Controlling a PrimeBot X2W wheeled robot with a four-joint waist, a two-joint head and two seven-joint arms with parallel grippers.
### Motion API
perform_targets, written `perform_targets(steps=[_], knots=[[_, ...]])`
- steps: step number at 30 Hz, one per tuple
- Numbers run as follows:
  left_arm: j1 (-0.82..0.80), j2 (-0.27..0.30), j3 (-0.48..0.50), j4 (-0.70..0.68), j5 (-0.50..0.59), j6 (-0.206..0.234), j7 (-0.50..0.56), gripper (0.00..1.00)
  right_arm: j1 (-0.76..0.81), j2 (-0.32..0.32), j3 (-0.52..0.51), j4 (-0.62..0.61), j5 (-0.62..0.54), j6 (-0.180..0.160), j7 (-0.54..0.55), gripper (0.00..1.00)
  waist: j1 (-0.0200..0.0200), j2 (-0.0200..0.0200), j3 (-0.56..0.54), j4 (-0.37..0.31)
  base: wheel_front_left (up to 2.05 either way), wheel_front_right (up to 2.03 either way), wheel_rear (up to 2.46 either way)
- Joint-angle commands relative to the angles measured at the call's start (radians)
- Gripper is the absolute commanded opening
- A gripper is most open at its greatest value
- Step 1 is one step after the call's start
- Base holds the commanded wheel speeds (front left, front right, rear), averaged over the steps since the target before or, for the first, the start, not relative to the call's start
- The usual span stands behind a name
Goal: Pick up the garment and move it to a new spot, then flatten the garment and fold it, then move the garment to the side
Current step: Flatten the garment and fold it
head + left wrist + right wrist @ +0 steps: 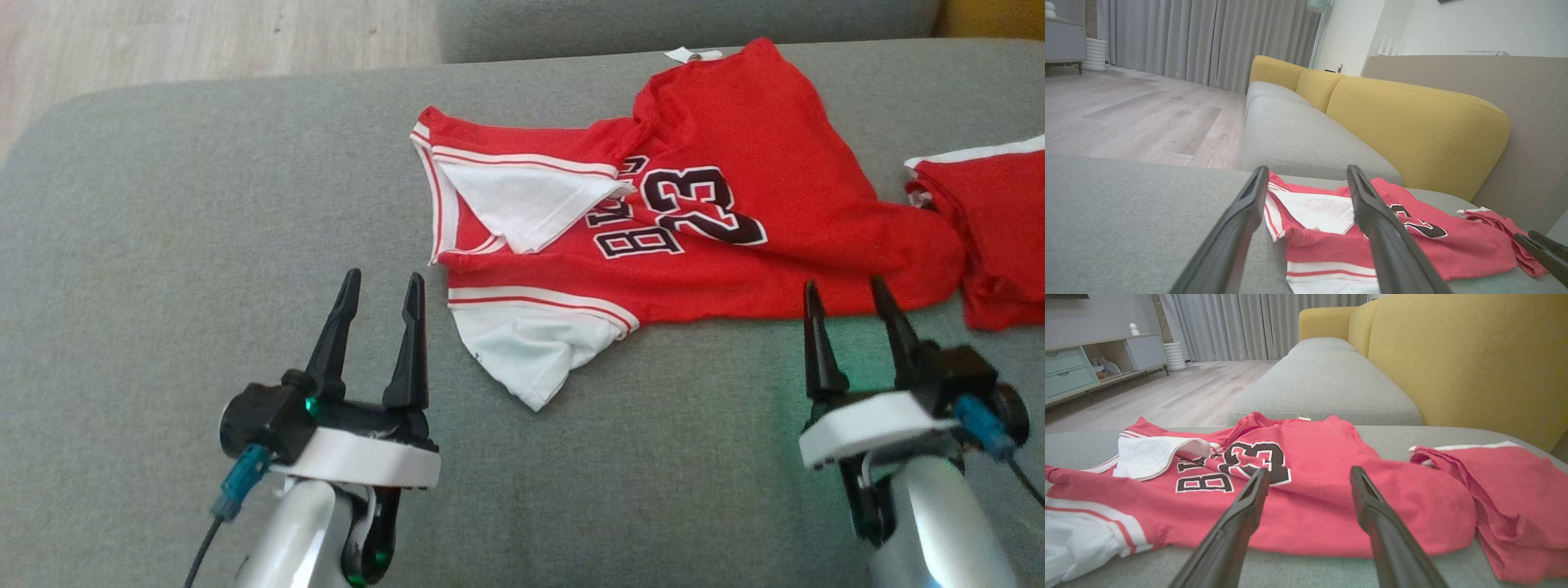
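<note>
My left gripper [384, 276] is over the grey seat cushion [163, 245]. Its two dark fingers are spread wide with nothing between them, and the tips point toward the red jersey [735, 163]. My right gripper [843, 284] is spread wide too and also holds nothing. Its tips are right at the near edge of the jersey, and I cannot tell whether they touch the cloth.

The jersey lies rumpled on the cushion, between my two grippers and beyond them, with a black "23" and some half-hidden letters facing up. One white sleeve [531, 351] sticks out toward me, just beside my left fingers. The other white sleeve [522, 204] is folded back over the chest, covering part of the lettering. A small white label [694, 55] shows at the far edge.

On my right, a second red garment [992, 237] with a white band lies bunched on the same cushion, and its edge meets the jersey's right end. Past the cushion in my right wrist view, a yellow backrest [1453, 355] rises on the right and a wood floor [1180, 388] stretches off to the left.
</note>
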Motion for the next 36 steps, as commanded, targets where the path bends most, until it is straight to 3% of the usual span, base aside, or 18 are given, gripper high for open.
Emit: perform_targets(steps=[1,10,16,21,36], knots=[[-0.012,0.003,0.032,-0.032,-0.002,0.003,-0.005,1.00,-0.002,-0.003,0.034,-0.048,0.015,0.002,-0.013,1.00,0.0001,0.0000,-0.004,-0.008,0.00,0.00,0.00],[-0.012,0.003,0.014,0.028,0.004,0.003,-0.001,1.00,0.055,-0.003,0.037,-0.142,0.075,0.002,-0.014,1.00,0.0001,0.0000,0.006,-0.037,0.00,0.00,0.00],[-0.043,0.003,-0.042,0.167,-0.049,0.005,0.146,1.00,0.053,-0.003,0.054,-0.159,0.094,0.002,-0.014,1.00,0.0001,0.0000,0.033,-0.066,0.00,0.00,0.00],[-0.066,0.003,-0.064,0.241,-0.090,0.036,0.230,1.00,0.049,-0.003,0.053,-0.163,0.102,0.002,-0.014,1.00,0.0001,0.0000,0.053,-0.085,0.00,0.00,0.00],[-0.109,0.003,-0.128,0.263,-0.215,0.007,0.243,1.00,0.033,-0.003,0.062,-0.154,0.116,0.002,-0.014,1.00,0.0001,0.0000,0.080,-0.123,0.00,0.00,0.00]])
